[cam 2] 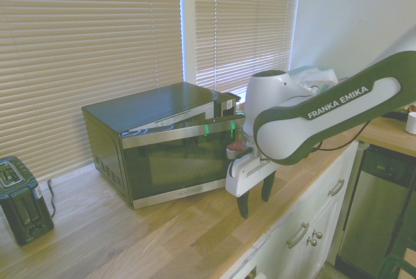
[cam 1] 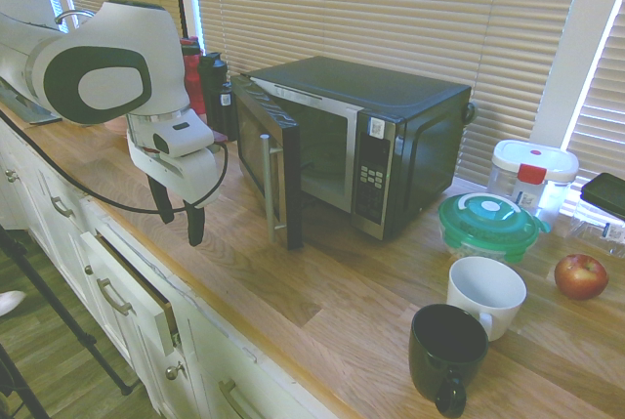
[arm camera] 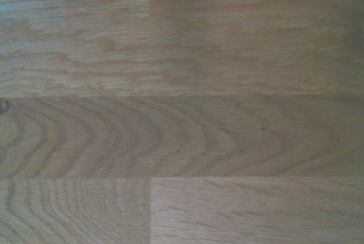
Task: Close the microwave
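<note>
While the counter (cam 1: 322,292) runs wood-planked under the blinds, the microwave (cam 1: 391,136) sits on it near the window, its door (cam 1: 266,160) swung out toward the counter's front edge, handle (cam 1: 270,185) facing the arm. Beside the door and apart from it, the gripper (cam 1: 178,219) hangs over bare wood, its two dark fingers pointing down with a clear gap between them, holding nothing. The wrist view shows only wood grain. On the microwave's far side from the arm stand a green-lidded bowl (cam 1: 488,224), a white tub (cam 1: 530,177), a white mug (cam 1: 485,294), a black mug (cam 1: 446,353) and an apple (cam 1: 580,275). A black toaster (cam 2: 23,201) shows in the second exterior view.
</note>
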`<state>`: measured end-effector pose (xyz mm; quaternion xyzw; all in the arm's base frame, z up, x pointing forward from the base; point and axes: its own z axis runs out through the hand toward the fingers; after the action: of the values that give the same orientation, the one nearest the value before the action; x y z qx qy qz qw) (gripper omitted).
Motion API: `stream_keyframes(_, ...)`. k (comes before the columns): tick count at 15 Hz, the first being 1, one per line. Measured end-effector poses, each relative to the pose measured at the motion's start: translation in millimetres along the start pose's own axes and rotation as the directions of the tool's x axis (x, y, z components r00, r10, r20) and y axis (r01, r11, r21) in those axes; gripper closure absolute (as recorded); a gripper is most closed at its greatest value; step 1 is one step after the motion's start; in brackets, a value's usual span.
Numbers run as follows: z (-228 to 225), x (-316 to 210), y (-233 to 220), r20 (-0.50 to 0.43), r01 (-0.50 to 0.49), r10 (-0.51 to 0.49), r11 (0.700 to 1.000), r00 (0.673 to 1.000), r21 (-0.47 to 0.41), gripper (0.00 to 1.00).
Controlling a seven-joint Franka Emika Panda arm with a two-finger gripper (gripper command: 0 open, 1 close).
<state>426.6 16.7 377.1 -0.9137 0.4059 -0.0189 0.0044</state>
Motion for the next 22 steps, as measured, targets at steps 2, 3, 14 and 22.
stream_keyframes(2, 0, 0, 0, 0.000, -0.002, 0.002, 1.000, 1.000, 0.000, 0.00)
stream_keyframes(3, -3, 2, -2, -0.005, -0.002, 0.003, 1.000, 1.000, 0.006, 0.00)
stream_keyframes(14, -69, 61, -48, -0.071, -0.011, 0.017, 0.997, 0.997, 0.081, 0.00)
stream_keyframes(22, -84, 123, -90, -0.131, -0.003, 0.017, 0.995, 0.991, 0.103, 0.00)
